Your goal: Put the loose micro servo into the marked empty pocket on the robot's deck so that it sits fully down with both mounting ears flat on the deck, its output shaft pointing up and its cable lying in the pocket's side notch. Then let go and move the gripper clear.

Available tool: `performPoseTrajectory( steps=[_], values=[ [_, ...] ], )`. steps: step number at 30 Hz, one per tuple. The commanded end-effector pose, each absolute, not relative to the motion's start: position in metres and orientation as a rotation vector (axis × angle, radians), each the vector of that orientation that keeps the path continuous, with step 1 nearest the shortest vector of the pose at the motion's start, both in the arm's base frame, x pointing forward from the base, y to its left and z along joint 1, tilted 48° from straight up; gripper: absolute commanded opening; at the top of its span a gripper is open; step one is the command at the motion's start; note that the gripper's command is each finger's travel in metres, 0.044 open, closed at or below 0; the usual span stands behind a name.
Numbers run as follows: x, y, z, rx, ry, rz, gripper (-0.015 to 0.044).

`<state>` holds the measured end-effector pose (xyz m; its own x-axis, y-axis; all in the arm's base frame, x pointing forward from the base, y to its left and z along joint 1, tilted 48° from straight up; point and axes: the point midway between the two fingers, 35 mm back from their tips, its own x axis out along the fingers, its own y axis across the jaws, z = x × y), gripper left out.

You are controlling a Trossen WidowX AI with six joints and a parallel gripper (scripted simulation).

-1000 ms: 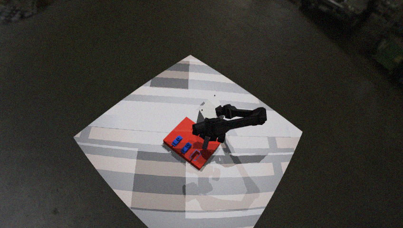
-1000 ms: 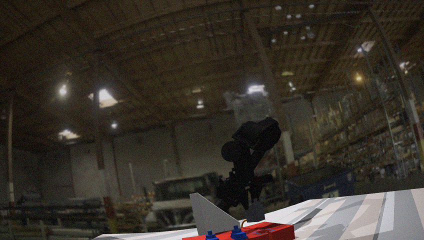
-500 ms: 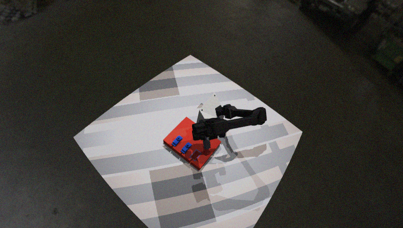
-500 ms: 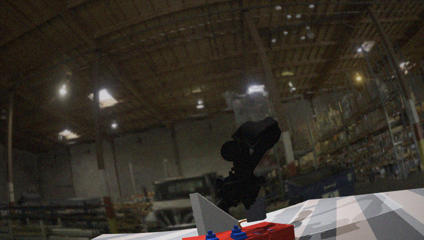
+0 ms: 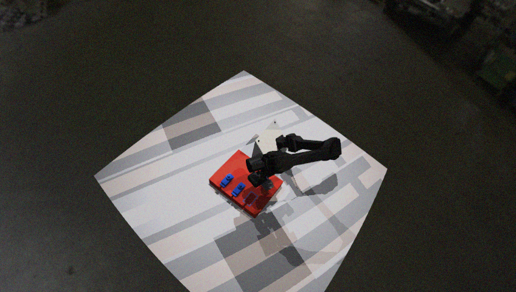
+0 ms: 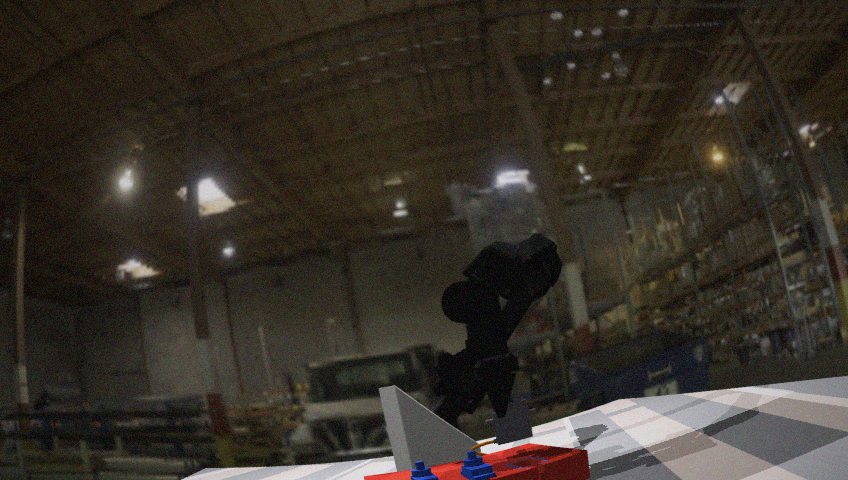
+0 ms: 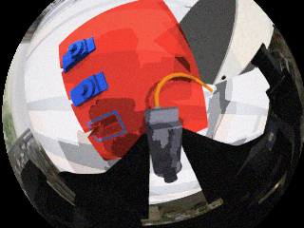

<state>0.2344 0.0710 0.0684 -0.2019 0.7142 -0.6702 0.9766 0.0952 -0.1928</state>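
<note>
My gripper point(image 5: 263, 182) point(image 6: 504, 411) point(image 7: 163, 135) is shut on the dark grey loose servo point(image 5: 268, 184) point(image 6: 514, 424) point(image 7: 163, 138). The servo hangs above the red deck point(image 5: 237, 162) point(image 6: 562, 459) point(image 7: 138, 47), to one side of the marked pocket point(image 5: 251, 198) point(image 7: 110, 125). The pocket is empty and outlined in blue. The orange cable point(image 6: 483, 442) point(image 7: 179, 75) curves from the servo's upper end in the wrist view to a white plug. A round dark stub shows at the servo's other end there. Its exact tilt and the ears are unclear.
Two blue servos sit in the deck in a row with the pocket, one nearer point(image 5: 238, 189) point(image 6: 476, 466) point(image 7: 88, 88) and one farther point(image 5: 227, 180) point(image 6: 421, 471) point(image 7: 79, 53). A pale wedge-shaped block point(image 5: 267, 139) point(image 6: 404, 425) stands behind the deck, near the arm.
</note>
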Motion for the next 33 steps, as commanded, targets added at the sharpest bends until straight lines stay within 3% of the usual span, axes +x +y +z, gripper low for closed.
performPoseTrajectory(
  steps=[1, 33],
  values=[
    [0.2350, 0.0696, 0.0680, 1.567, 1.980, -0.701, 0.0000],
    [0.2351, 0.0696, 0.0680, 0.850, 1.811, 0.397, 0.0000]
  ],
)
